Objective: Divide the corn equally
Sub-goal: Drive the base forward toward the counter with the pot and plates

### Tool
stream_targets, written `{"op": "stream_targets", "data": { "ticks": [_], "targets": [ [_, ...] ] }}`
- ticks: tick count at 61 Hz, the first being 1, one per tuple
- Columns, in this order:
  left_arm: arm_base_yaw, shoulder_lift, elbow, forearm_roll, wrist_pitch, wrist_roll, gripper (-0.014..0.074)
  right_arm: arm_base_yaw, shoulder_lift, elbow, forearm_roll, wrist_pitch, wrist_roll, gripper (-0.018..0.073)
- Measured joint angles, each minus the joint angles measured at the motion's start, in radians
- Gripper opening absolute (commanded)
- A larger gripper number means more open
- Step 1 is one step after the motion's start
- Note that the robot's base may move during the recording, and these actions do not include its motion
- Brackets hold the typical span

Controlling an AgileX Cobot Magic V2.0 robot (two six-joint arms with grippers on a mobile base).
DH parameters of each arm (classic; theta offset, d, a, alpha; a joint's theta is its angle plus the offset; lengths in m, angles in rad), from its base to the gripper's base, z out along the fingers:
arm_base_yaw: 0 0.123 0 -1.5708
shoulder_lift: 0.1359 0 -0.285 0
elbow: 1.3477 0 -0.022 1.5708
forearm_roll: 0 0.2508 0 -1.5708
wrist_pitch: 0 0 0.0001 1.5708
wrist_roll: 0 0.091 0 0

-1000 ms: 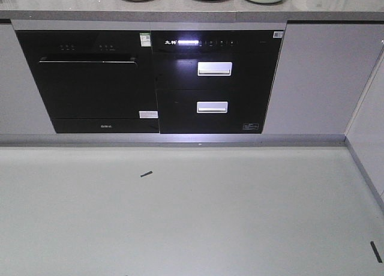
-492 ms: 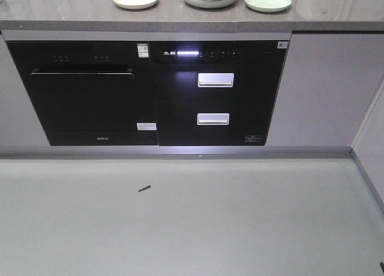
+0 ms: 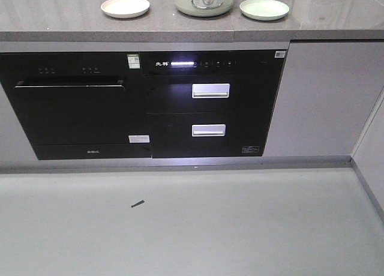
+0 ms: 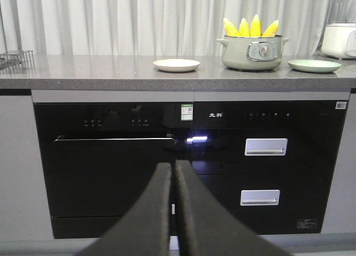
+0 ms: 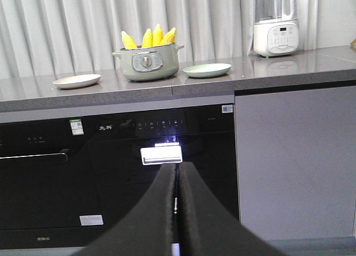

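A pot sits between a cream plate and green plate.

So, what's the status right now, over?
Left gripper and right gripper shut, holding nothing. Four corn cobs upright in the pot, cream plate and green plate bare. Nothing blocking the counter.

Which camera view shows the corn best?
The right wrist view: four cobs of corn stand clear in the pot. The left wrist view shows them nearly as well. The front view cuts them off, showing only the pot.
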Motion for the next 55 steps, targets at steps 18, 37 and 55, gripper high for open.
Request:
{"op": "stream_targets", "data": {
  "ticks": [18, 37, 55],
  "targets": [
    [0.0, 0.0, 0.0, 0.0, 0.0, 0.0, -0.0006, 0.0, 0.0, 0.0, 0.0, 0.0, 0.0, -0.0002],
    [0.0, 0.0, 0.0, 0.0, 0.0, 0.0, -0.0006, 0.0, 0.0, 0.0, 0.0, 0.0, 0.0, -0.0002],
    [0.0, 0.0, 0.0, 0.0, 0.0, 0.0, -0.0006, 0.0, 0.0, 0.0, 0.0, 0.0, 0.0, -0.0002]
  ]
}}
